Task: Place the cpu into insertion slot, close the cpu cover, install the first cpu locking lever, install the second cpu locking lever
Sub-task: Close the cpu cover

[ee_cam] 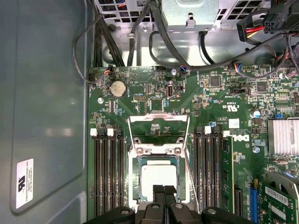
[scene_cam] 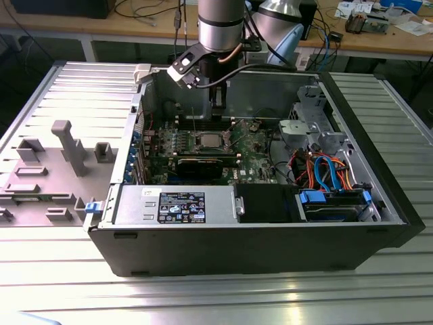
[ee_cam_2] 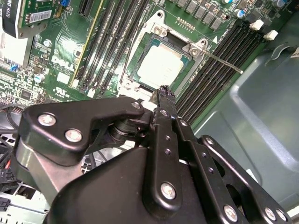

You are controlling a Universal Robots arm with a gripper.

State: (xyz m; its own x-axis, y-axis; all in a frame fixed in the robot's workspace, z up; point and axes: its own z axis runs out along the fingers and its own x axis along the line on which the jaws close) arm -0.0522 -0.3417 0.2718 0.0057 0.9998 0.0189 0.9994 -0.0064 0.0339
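Gripper [ee_cam: 164, 192] pinched shut, nothing seen between the fingertips, poised at the socket's edge.
Cpu [ee_cam: 159, 179] sat in the insertion slot [ee_cam: 136, 177], directly beneath the fingertips; cpu cover [ee_cam: 159, 117] lay swung open just beyond it, on the far side from the gripper.

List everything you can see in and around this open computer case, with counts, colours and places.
small silver-grey square cpu: one, silver-grey, seated in the slot
square insertion slot: one, silver rim, on the board
thin metal-frame cpu cover: one, silver, tilted open beside the slot
green circuit board: one, green, inside the case
open black computer case: one, black, on the table
ribbed metal table: one, grey, under the case
grey fixture plate: one, grey, exterior view's left of the case
black gripper: one, black, fingers together, close over the cpu
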